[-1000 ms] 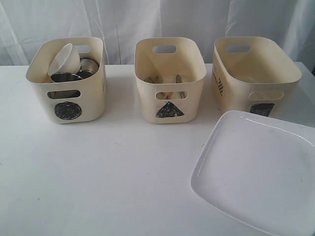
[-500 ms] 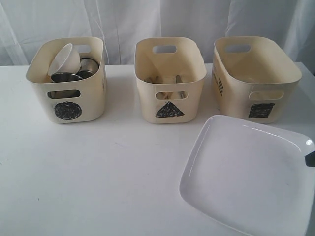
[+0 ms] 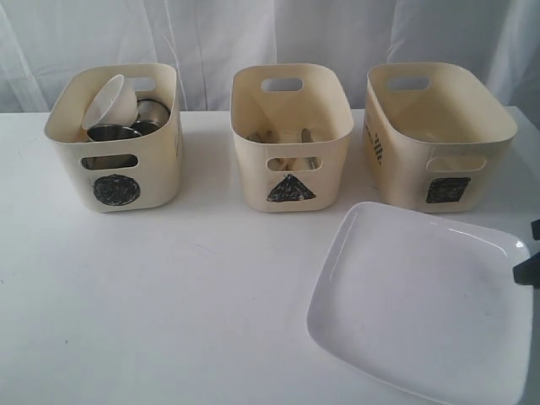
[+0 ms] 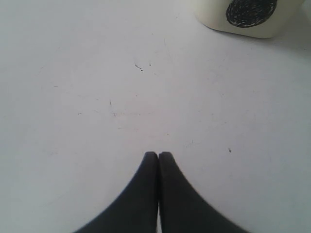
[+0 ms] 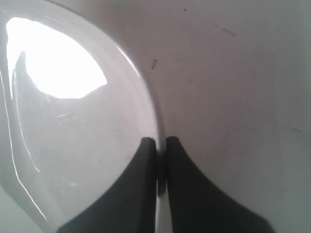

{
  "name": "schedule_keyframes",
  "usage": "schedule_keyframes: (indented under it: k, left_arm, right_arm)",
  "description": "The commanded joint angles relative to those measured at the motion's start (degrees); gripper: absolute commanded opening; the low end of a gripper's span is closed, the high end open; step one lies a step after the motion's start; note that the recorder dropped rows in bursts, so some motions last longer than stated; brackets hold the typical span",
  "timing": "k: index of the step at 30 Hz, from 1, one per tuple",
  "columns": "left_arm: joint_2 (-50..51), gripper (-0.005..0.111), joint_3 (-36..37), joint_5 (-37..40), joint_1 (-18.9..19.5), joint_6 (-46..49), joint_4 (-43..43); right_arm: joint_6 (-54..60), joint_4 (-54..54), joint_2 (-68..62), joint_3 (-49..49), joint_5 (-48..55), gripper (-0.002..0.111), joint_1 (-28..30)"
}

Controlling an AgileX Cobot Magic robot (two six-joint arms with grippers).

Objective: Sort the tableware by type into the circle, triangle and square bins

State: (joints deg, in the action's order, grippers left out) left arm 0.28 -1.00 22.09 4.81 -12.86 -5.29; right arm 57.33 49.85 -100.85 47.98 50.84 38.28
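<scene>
The large white plate (image 3: 413, 295) is at the front right of the white table (image 3: 186, 304), directly before the square bin (image 3: 405, 181), hollow side up. Being nearly square, it has no marked long axis. It is turned out of line with the table's front edge: one rounded corner points back toward the gap between the triangle bin (image 3: 253, 169) and the square bin, and the opposite corner points to the near right. Whether it lies flat or is raised on its right side cannot be told.

The right gripper (image 5: 159, 141) is pinched onto the plate's right-hand rim, with one black finger (image 5: 141, 184) over the glossy inner face and the other outside the edge. In the exterior view only a dark piece of it shows at the frame's right border.

The left gripper (image 4: 158, 155) hovers over bare table near the circle bin (image 3: 160, 160), its fingers pressed together with nothing between them.

The circle bin, far left, holds a small white bowl (image 3: 111, 101) tipped on edge above shiny steel vessels (image 3: 118, 132). The triangle bin, in the middle, has utensils (image 3: 283, 137) lying on its bottom, too indistinct to tell apart.
</scene>
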Motion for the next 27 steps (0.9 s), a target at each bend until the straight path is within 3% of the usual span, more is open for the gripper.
schedule_keyframes:
  k: [1,27]
  left_arm:
    - [-0.28,0.0,0.53,2.83,-0.29,-0.26,-0.31]
    - [-0.28,0.0,0.53,2.83,-0.29,-0.26,-0.31]
  right_arm:
    - [7.26,4.29,1.23,-0.07,2.7,0.0,-0.12]
    - [8.68,13.05,18.96,1.1,12.28,0.0,-0.12]
